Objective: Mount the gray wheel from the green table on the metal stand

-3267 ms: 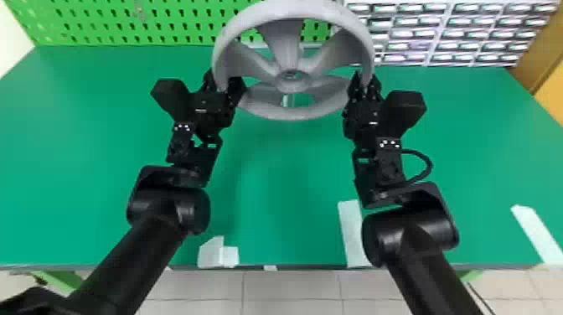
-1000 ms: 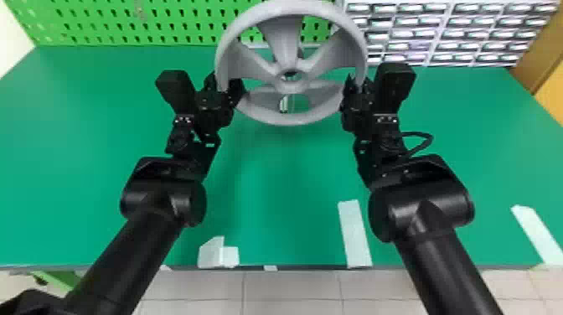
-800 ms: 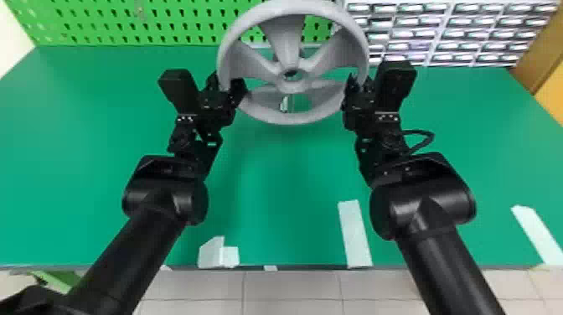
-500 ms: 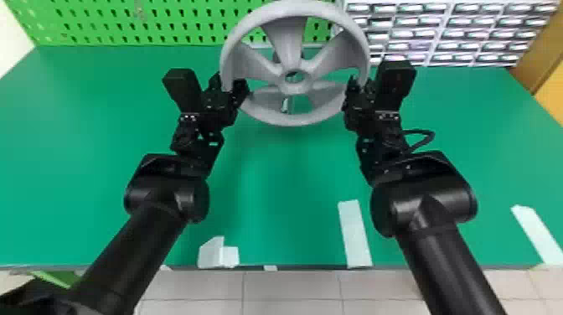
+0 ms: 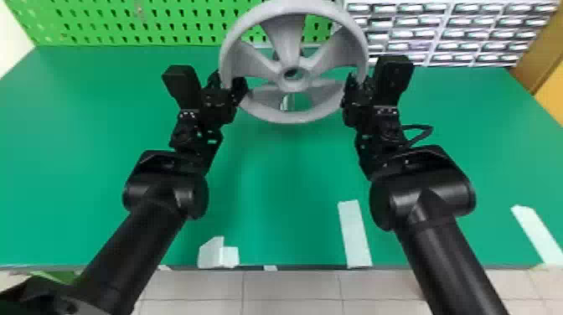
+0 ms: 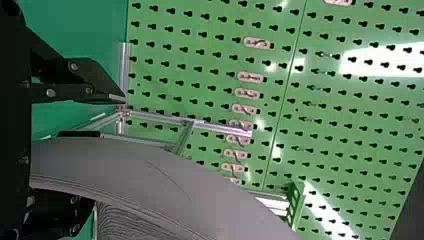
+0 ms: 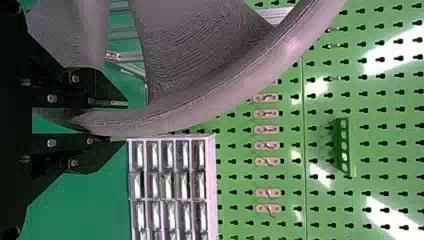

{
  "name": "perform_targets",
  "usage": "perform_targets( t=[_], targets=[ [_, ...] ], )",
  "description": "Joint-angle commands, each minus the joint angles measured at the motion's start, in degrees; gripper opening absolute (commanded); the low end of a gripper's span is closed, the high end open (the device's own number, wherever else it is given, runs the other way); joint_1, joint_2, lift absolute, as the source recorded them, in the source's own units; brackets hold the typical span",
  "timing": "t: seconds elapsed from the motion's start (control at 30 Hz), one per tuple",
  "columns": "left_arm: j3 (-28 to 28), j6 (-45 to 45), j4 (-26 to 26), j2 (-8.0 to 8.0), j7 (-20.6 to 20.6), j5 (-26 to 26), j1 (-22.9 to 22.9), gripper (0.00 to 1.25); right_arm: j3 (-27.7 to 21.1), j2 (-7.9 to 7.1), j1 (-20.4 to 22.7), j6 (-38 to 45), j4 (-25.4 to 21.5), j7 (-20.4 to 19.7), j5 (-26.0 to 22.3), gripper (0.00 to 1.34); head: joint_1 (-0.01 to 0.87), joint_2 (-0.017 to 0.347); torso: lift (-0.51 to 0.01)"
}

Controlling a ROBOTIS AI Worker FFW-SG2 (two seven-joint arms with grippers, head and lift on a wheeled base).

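The gray wheel [image 5: 294,86] is held up over the green table [image 5: 276,176], its hub hole facing the head camera. My left gripper [image 5: 227,80] straddles the wheel's left rim, while my right gripper [image 5: 358,83] grips the right rim. In the left wrist view, the left gripper [image 6: 107,150] has fingers spread around the rim [image 6: 150,170], with a gap beside the upper finger. The right wrist view has the right gripper [image 7: 125,121] shut on the rim [image 7: 210,107]. Metal stand bars [image 6: 215,127] show beyond the rim; the wheel hides most of the stand from the head camera.
A green pegboard [image 5: 167,21] rises behind the table. White-framed drawer bins [image 5: 444,33] stand at the back right. Near the front edge are white tape strips [image 5: 355,234] and a small white piece [image 5: 218,253]. Another strip [image 5: 536,234] lies at right.
Over the last seconds the wheel has come to look slightly smaller. Both arms have changed pose. During the last second, the wheel and left gripper have shifted slightly right; the right gripper has barely moved.
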Motion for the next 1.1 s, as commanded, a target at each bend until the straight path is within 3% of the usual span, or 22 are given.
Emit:
perform_targets(
  t=[0.0, 1.07],
  targets=[
    [0.62, 0.12, 0.09, 0.01, 2.91, -0.46, 0.05, 0.37, 0.09, 0.0, -0.46, 0.08, 0.81, 0.0, -0.15, 0.24, 0.868, 0.052, -0.093],
    [1.94, -0.05, 6.68, 0.01, 0.27, 0.33, -4.17, 0.37, -0.18, 0.05, -2.92, 0.08, 3.62, 0.35, 0.2, 0.24, 0.868, 0.052, -0.093]
  ],
)
